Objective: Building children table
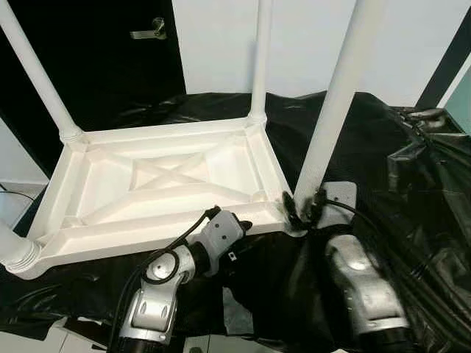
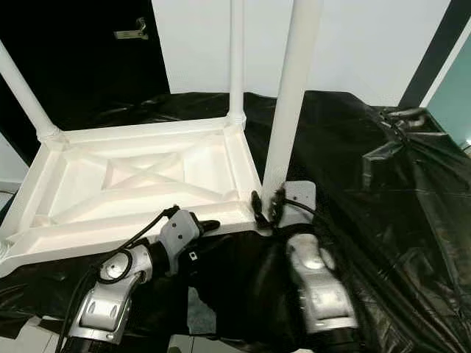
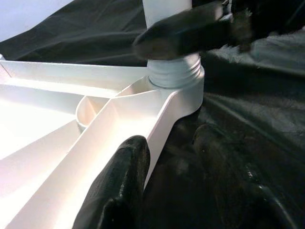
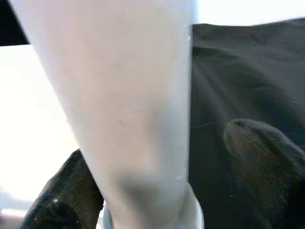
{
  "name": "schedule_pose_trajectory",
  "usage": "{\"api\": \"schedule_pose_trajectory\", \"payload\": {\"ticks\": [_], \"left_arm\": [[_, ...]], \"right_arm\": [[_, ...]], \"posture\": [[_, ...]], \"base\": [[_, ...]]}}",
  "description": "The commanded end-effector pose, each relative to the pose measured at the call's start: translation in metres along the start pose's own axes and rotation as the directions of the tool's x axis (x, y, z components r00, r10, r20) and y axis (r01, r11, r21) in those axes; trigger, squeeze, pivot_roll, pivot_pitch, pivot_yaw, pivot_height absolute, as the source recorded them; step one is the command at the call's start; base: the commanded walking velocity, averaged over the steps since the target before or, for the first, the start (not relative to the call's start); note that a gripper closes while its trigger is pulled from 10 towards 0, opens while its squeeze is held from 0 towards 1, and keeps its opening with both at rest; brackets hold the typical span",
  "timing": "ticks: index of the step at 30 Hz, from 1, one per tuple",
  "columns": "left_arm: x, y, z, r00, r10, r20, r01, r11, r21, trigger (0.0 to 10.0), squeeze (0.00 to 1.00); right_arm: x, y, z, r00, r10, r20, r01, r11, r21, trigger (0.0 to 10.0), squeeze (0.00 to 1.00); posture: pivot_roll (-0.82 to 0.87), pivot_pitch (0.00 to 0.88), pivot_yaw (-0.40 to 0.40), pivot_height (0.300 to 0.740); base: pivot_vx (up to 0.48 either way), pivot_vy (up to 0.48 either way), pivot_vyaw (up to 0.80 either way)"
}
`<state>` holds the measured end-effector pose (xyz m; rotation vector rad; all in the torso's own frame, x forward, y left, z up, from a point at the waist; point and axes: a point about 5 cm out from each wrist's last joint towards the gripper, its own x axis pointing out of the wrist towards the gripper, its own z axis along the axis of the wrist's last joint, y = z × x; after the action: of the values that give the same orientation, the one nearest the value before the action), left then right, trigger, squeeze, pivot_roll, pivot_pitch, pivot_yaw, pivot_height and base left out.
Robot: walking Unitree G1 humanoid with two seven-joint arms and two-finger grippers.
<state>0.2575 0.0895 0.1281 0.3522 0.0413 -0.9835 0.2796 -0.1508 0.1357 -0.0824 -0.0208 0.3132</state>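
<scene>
A white plastic children's table (image 1: 169, 239) lies upside down on a black sheet (image 1: 368, 147). A long white leg (image 1: 335, 103) stands in its near right corner socket, on a threaded collar (image 3: 174, 74). My right gripper (image 1: 303, 208) is open around the base of this leg. One of its fingers touches the leg (image 4: 138, 109) and the other finger (image 4: 259, 152) stands a little off it. My left gripper (image 1: 246, 229) is open and straddles the table's near rim (image 3: 157, 124) close to that corner, one finger (image 3: 121, 181) on the rim and the other on the sheet.
Other legs stand at the far left corner (image 1: 37, 73) and the far right corner (image 1: 261, 59), and a further leg (image 1: 15, 254) juts from the near left corner. Crumpled sheet folds (image 1: 419, 147) rise on the right. A dark door with a handle (image 1: 151, 31) is behind.
</scene>
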Motion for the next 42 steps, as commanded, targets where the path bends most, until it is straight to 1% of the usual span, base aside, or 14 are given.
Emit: {"api": "schedule_pose_trajectory", "payload": {"ticks": [1,3,6,18,19,20,21,22,26,34,35,37,38,42], "left_arm": [[-0.001,0.008,0.002,0.989,0.148,0.008,-0.148,0.989,-0.01,10.0,0.0],[0.0,0.008,0.002,0.989,0.144,0.01,-0.144,0.989,-0.01,10.0,0.0],[0.001,0.009,0.003,0.99,0.141,0.013,-0.14,0.99,-0.01,10.0,0.0],[0.003,0.012,0.004,0.991,0.135,0.016,-0.135,0.991,-0.003,10.0,0.0],[0.003,0.012,0.004,0.991,0.136,0.017,-0.136,0.991,-0.002,10.0,0.0],[0.003,0.012,0.005,0.99,0.137,0.018,-0.137,0.991,-0.001,10.0,0.0],[0.003,0.012,0.005,0.99,0.137,0.018,-0.137,0.991,-0.001,10.0,0.0],[0.003,0.012,0.004,0.99,0.139,0.018,-0.139,0.99,-0.001,10.0,0.0],[0.002,0.01,0.004,0.99,0.143,0.017,-0.143,0.99,-0.003,10.0,0.0],[0.003,0.008,0.004,0.99,0.14,0.018,-0.139,0.99,-0.009,10.0,0.0],[0.003,0.008,0.004,0.99,0.137,0.018,-0.137,0.991,-0.01,10.0,0.0],[0.003,0.008,0.004,0.99,0.137,0.018,-0.137,0.991,-0.01,10.0,0.0],[0.003,0.007,0.004,0.991,0.135,0.018,-0.135,0.991,-0.013,10.0,0.0],[0.004,0.005,0.003,0.991,0.131,0.017,-0.131,0.991,-0.018,10.0,0.0]], "right_arm": [[-0.001,-0.002,0.0,0.999,0.047,0.01,-0.047,0.999,0.012,10.0,0.0],[0.0,-0.005,-0.001,0.983,0.185,-0.012,-0.185,0.982,-0.025,10.0,0.0],[0.007,-0.015,-0.003,0.959,0.279,-0.054,-0.282,0.958,-0.059,10.0,0.0],[0.031,-0.021,-0.004,0.904,0.408,-0.126,-0.424,0.893,-0.154,10.0,0.0],[0.033,-0.022,-0.004,0.897,0.423,-0.129,-0.44,0.884,-0.16,6.1,0.0],[0.034,-0.022,-0.004,0.892,0.433,-0.128,-0.45,0.879,-0.159,3.9,0.0],[0.034,-0.022,-0.004,0.892,0.433,-0.128,-0.45,0.879,-0.159,3.9,0.0],[0.035,-0.022,-0.004,0.886,0.445,-0.128,-0.461,0.874,-0.153,0.0,0.0],[0.034,-0.025,-0.006,0.881,0.456,-0.129,-0.471,0.872,-0.132,0.0,0.0],[0.031,-0.027,-0.012,0.899,0.415,-0.14,-0.432,0.894,-0.118,0.0,0.0],[0.03,-0.026,-0.015,0.917,0.374,-0.137,-0.389,0.914,-0.113,4.5,0.0],[0.03,-0.026,-0.015,0.917,0.374,-0.137,-0.389,0.914,-0.113,4.5,0.0],[0.028,-0.022,-0.018,0.936,0.327,-0.133,-0.341,0.934,-0.103,10.0,0.0],[0.026,-0.012,-0.019,0.962,0.251,-0.105,-0.26,0.962,-0.085,10.0,0.0]], "posture": [[0.06,0.0,0.002,0.74],[0.06,0.0,0.003,0.74],[0.06,0.0,0.008,0.74],[0.08,0.0,0.008,0.74],[0.08,0.0,0.006,0.74],[0.08,0.0,0.003,0.74],[0.08,0.0,0.003,0.74],[0.08,0.0,-0.001,0.74],[0.09,0.0,-0.008,0.74],[0.08,0.0,-0.013,0.74],[0.08,0.0,-0.016,0.74],[0.08,0.0,-0.016,0.74],[0.08,0.0,-0.017,0.74],[0.08,0.0,-0.019,0.74]], "base": [[0.0,0.0,0.0],[0.0,0.0,0.0],[0.0,0.0,0.0],[0.0,0.0,0.0],[0.0,0.0,0.0],[0.0,0.0,0.0],[0.0,0.0,0.0],[0.0,0.0,0.0],[0.0,0.0,0.0],[0.0,0.0,0.0],[0.0,0.0,0.0],[0.0,0.0,0.0],[0.0,0.0,0.0],[0.0,0.0,0.0]]}}
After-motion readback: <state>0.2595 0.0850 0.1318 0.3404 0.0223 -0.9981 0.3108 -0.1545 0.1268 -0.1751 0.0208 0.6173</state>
